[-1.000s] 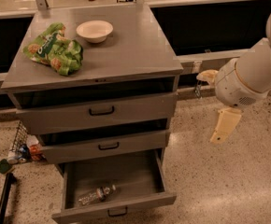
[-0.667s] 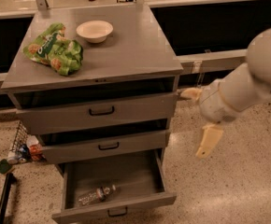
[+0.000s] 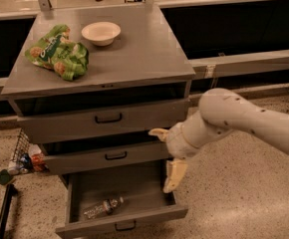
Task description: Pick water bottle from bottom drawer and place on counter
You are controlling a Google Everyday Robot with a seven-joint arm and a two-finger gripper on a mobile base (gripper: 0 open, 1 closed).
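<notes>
The water bottle (image 3: 103, 207), clear and crinkled, lies on its side on the floor of the open bottom drawer (image 3: 129, 217), left of the middle. My gripper (image 3: 165, 159) hangs over the drawer's right side, above and to the right of the bottle, not touching it. Its two pale fingers are spread apart, one finger (image 3: 159, 133) pointing left near the middle drawer front, the other finger (image 3: 173, 176) pointing down. It holds nothing. The counter (image 3: 139, 54) is the grey top of the cabinet.
A green snack bag (image 3: 59, 54) and a white bowl (image 3: 100, 33) sit on the counter's left and back. The two upper drawers (image 3: 107, 118) stand slightly open. Clutter and a wire rack (image 3: 20, 156) lie on the floor at the left. Speckled floor lies to the right.
My arm has swung left and down from the right of the cabinet, bringing the gripper over the open bottom drawer's right side. The bottle has not moved.
</notes>
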